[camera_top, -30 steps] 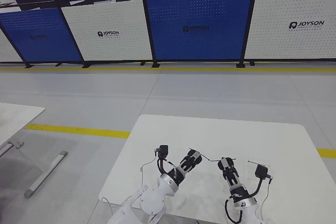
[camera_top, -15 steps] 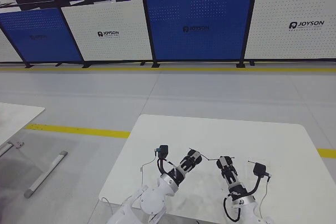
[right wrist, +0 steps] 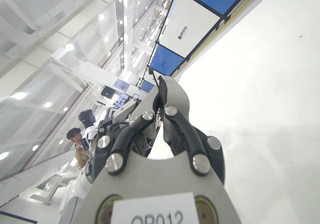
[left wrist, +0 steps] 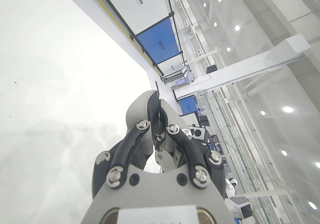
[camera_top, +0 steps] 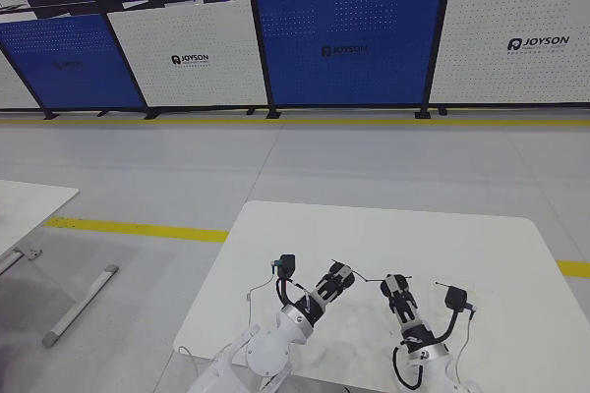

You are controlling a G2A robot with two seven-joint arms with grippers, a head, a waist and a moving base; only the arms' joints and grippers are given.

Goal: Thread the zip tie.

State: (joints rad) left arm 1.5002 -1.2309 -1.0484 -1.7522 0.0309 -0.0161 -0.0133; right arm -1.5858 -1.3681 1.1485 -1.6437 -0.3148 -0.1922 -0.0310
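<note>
Hovering above the white bench, my left claw and right claw are each clenched on their own black zip tie. The two ties meet in the air between the claws, with a short stub poking past each pair of pads. My worry is aim: the tip and the head's slot are tiny, so a slight twist in either pinch could send the tip past the slot. Pushing on regardless might bow the strap, or let it slide out and drop to the bench.
</note>
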